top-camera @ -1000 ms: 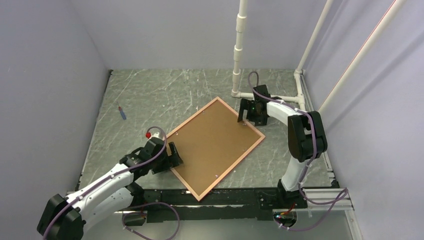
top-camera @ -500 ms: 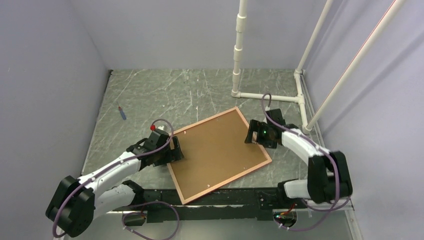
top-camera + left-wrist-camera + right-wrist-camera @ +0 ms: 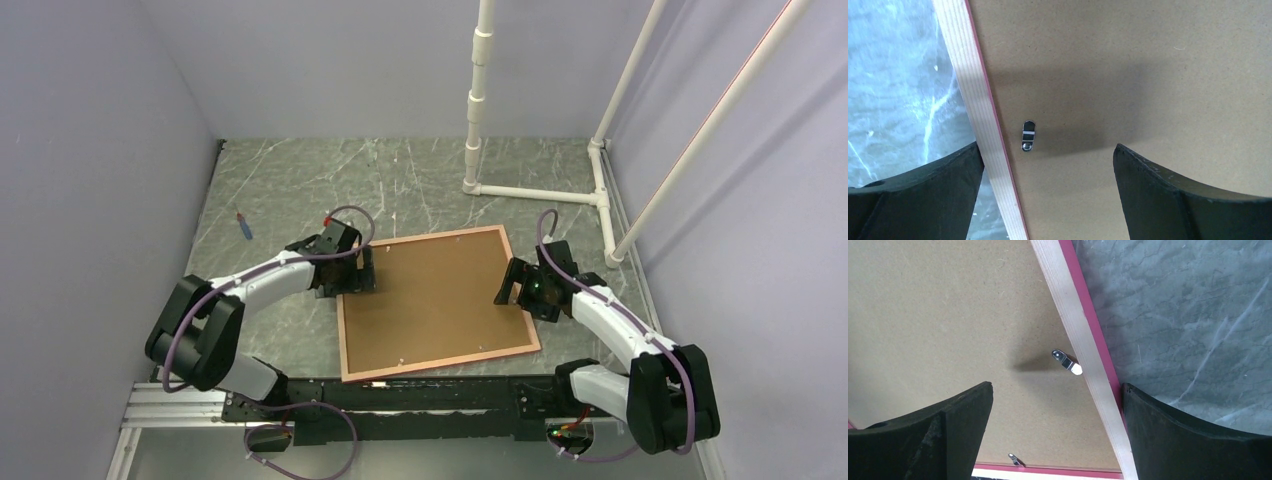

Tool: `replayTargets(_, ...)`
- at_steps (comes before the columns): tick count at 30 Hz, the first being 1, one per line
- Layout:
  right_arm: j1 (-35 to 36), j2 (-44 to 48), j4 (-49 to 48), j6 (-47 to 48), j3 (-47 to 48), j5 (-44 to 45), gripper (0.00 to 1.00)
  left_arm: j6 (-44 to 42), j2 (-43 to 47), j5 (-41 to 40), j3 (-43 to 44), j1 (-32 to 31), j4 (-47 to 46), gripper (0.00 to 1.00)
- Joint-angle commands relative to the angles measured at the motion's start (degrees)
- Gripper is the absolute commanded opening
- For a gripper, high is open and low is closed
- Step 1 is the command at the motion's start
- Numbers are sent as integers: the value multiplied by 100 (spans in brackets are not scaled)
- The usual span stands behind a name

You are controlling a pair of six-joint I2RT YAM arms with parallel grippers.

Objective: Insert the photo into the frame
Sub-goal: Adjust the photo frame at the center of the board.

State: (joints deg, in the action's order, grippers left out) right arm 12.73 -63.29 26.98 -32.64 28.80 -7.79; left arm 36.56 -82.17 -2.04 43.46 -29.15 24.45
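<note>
The frame (image 3: 440,364) is lying face-down near the middle of the worktop's (image 3: 300,190) near edge, its long axis running left to right. The brown backing board (image 3: 435,300) is filling it. The photo is not showing, so I cannot tell whether it is lying underneath. The left gripper (image 3: 358,272) is hanging, jaws wide, over the frame's left short edge and the right gripper (image 3: 512,285) likewise over the right one, both equally near. A small metal clip (image 3: 1028,135) is sitting between each pair of jaws, probably what needs working next.
</note>
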Motion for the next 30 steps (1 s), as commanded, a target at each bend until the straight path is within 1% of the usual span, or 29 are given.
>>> replayTargets(1, 142, -155, -87, -218, 338, -271, 100, -154, -93, 498, 553, -110, -454, 97)
replayTargets(5, 142, -417, 15, -61, 635, -69, 100, -221, -17, 220, 488, -87, -161, 97)
replayTargets(7, 138, -507, 67, 18, 725, 51, 100, -228, 93, -80, 415, -91, 45, 97)
replayTargets(14, 143, -405, 375, 136, 737, 501, 100, -171, 654, -630, -20, -89, 469, 97)
replayTargets(17, 139, -363, 273, 88, 610, 370, 99, -93, 772, -483, -203, -91, 430, 96)
replayTargets(23, 244, -425, -22, -86, 402, -47, 96, 76, 715, 95, -341, -88, -108, 94)
replayTargets(27, 527, -516, -168, -288, 323, -107, 96, 110, 356, 287, -50, -68, -260, 94)
replayTargets(30, 899, -562, -281, -522, 252, -30, 96, 42, 120, 401, 306, -34, -259, 94)
